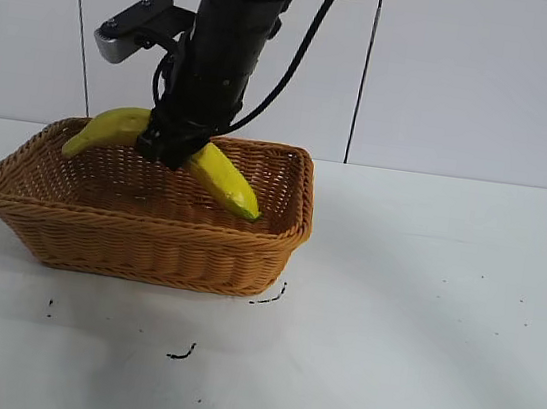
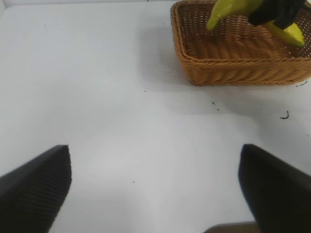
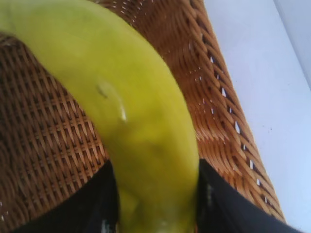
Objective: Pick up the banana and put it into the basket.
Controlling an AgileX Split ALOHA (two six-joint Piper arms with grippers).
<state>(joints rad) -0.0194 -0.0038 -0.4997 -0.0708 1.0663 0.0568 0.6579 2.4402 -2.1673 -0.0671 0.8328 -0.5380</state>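
The right gripper (image 1: 175, 151) is closed on the middle of the banana (image 1: 226, 180) — long, curved, yellow with faint brown specks — and holds it over the inside of the woven tan basket (image 1: 148, 238). The left gripper (image 2: 155, 189) has its jaws wide apart, holding nothing.

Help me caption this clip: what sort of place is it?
Probably a robot test bench or lab, not a home: a bare white table with black scuff marks, plain white wall panels, and only a basket and a banana held by the right end effector.
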